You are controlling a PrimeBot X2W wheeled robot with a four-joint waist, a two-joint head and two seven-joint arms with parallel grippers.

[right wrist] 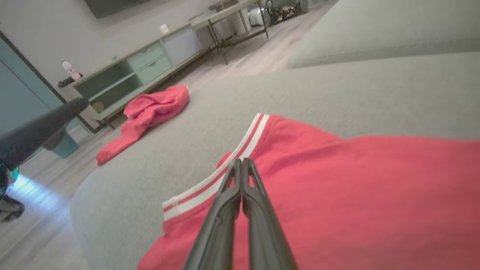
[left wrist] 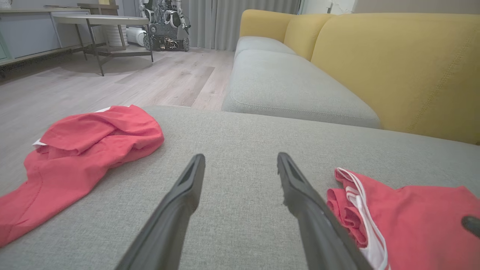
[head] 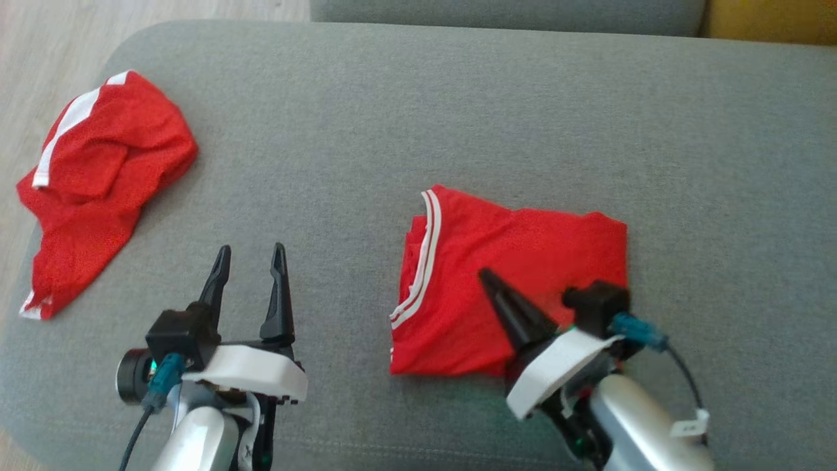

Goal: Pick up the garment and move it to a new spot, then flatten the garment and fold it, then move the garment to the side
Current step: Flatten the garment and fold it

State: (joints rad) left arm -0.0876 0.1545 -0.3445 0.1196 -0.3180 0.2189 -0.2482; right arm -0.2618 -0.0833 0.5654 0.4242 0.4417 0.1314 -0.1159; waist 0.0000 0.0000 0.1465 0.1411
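Grey seat cushion [head: 458, 118] takes up most of the head view. Yellow backrest [left wrist: 393, 67] stands behind it in the left wrist view, and pale wood floor [left wrist: 112, 82] runs off its left end. Folded red garment [head: 510, 255] lies flat on the cushion, right of centre and toward the near edge (white-striped trim [head: 425, 261] runs down its left side, with a few layers stacked there). Crumpled red garment [head: 98, 176] sits well apart at the cushion's left end, one part draping over the edge. Right claw [head: 485, 273] is over the near half of the folded red garment, closed, fingers pressed together tip to tip with nothing visible between them. Its tips point at the white-striped trim in the right wrist view; cannot tell if they touch the cloth. Left claw [head: 252, 248] is above bare cushion between the two garments, fingers spread apart, holding nothing, touching neither garment.
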